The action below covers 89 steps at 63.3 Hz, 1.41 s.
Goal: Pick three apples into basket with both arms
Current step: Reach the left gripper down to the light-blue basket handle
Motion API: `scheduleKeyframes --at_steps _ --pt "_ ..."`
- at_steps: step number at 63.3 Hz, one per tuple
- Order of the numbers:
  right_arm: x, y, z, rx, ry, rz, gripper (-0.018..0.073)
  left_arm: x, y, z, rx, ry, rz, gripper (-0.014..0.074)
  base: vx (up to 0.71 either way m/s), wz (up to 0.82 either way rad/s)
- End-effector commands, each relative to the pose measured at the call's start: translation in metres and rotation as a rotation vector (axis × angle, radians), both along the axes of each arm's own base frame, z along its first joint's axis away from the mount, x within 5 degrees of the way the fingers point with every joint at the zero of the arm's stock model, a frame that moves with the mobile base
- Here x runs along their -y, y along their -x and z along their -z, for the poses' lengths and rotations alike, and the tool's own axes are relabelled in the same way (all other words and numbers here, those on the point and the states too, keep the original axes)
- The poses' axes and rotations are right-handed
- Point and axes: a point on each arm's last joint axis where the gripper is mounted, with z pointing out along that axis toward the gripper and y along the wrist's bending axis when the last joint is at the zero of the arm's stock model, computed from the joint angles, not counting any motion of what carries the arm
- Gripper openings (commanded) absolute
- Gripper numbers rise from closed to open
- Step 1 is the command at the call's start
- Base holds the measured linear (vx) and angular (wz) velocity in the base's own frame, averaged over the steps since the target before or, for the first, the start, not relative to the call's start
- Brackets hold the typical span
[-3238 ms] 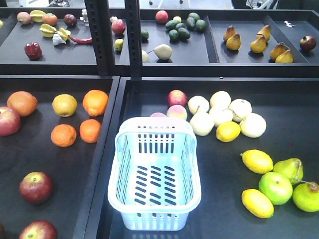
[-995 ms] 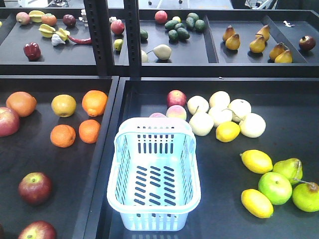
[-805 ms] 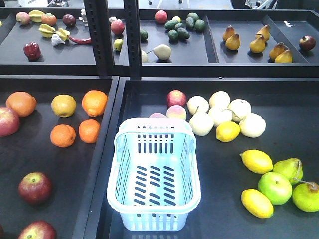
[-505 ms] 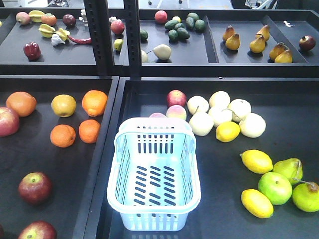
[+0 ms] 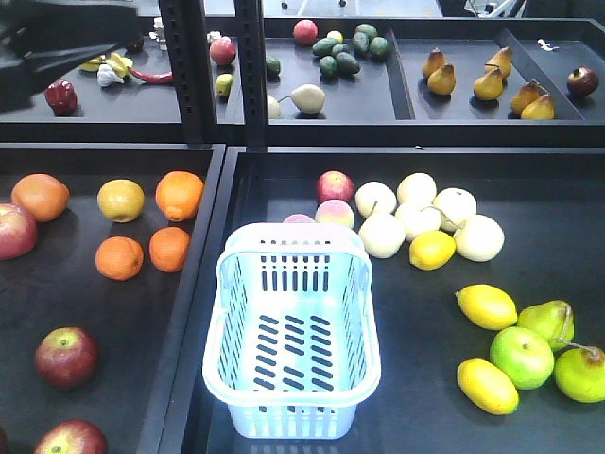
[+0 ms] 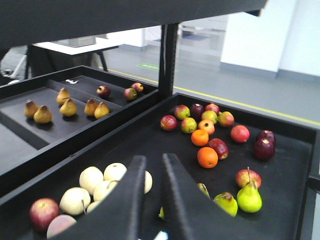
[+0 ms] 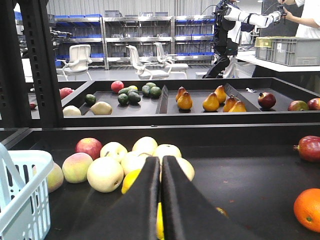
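The pale blue-white basket (image 5: 293, 331) stands empty in the middle of the front view, and its corner shows at the left of the right wrist view (image 7: 20, 195). Two dark maroon-red apples (image 5: 66, 357) (image 5: 71, 438) lie in the left tray, to the basket's left. A black part of the left arm (image 5: 47, 43) reaches in at the top left. My left gripper (image 6: 152, 159) hovers over the fruit tray with a narrow gap between its fingers and nothing in it. My right gripper (image 7: 160, 159) is shut and empty, low over the right tray.
Oranges (image 5: 180, 194) and a pinkish-red apple (image 5: 14, 230) share the left tray. Pale round fruits (image 5: 416, 213), lemons (image 5: 487, 305) and green fruits (image 5: 522, 357) lie right of the basket. Black uprights (image 5: 250, 66) and a raised tray divider (image 5: 203, 284) stand between the trays.
A black part of the left arm has come into the front view at the top left. The basket and the fruit have not moved.
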Motion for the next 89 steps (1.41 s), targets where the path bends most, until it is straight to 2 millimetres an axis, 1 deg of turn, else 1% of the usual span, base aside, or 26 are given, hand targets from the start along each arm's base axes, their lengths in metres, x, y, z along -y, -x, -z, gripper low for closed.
scheduleKeyframes --at_steps 1,5,10,12,17,21,30,36,40,48,54,81,89 --pt "-0.001 0.001 -0.002 0.066 0.020 -0.008 -0.0005 0.009 -0.008 -0.020 0.064 0.008 0.052 0.0232 0.00 0.00" --pt "-0.001 0.001 -0.002 0.066 0.020 -0.008 -0.0005 0.018 -0.017 -0.018 0.072 -0.055 0.073 0.0329 0.00 0.00" --pt "-0.001 0.001 -0.002 0.066 0.020 -0.008 -0.0005 0.032 -0.029 -0.014 0.075 -0.127 0.109 0.0481 0.00 0.00" --pt "-0.001 0.001 -0.002 0.066 0.020 -0.008 -0.0005 0.038 -0.033 -0.010 0.074 -0.154 0.121 0.0526 0.00 0.00" --pt "-0.001 0.001 -0.002 0.066 0.020 -0.008 -0.0005 0.056 -0.042 0.001 0.067 -0.217 0.155 0.0617 0.00 0.00" --pt "-0.001 0.001 -0.002 0.066 0.020 -0.008 -0.0005 0.070 -0.049 0.017 0.068 -0.314 0.166 0.0650 0.00 0.00" --pt "-0.001 0.001 -0.002 0.066 0.020 -0.008 -0.0005 0.092 -0.070 0.058 0.044 -0.530 0.182 0.0631 0.00 0.00" --pt "-0.001 0.001 -0.002 0.066 0.020 -0.008 -0.0005 0.104 -0.081 0.080 -0.005 -0.580 0.201 0.0595 0.00 0.00" --pt "-0.001 0.001 -0.002 0.066 0.020 -0.008 -0.0005 0.110 -0.084 0.090 -0.028 -0.586 0.222 0.0573 0.00 0.00" --pt "-0.001 0.001 -0.002 0.066 0.020 -0.008 -0.0005 0.122 -0.084 0.100 -0.046 -0.596 0.259 0.0552 0.00 0.00" --pt "-0.001 0.001 -0.002 0.066 0.020 -0.008 -0.0005 0.125 -0.086 0.105 -0.053 -0.602 0.266 0.0552 0.00 0.00" --pt "-0.001 0.001 -0.002 0.066 0.020 -0.008 -0.0005 0.130 -0.103 0.134 -0.095 -0.658 0.258 0.0552 0.00 0.00" --pt "-0.001 0.001 -0.002 0.066 0.020 -0.008 -0.0005 0.132 -0.110 0.147 -0.107 -0.688 0.255 0.0552 0.00 0.00"
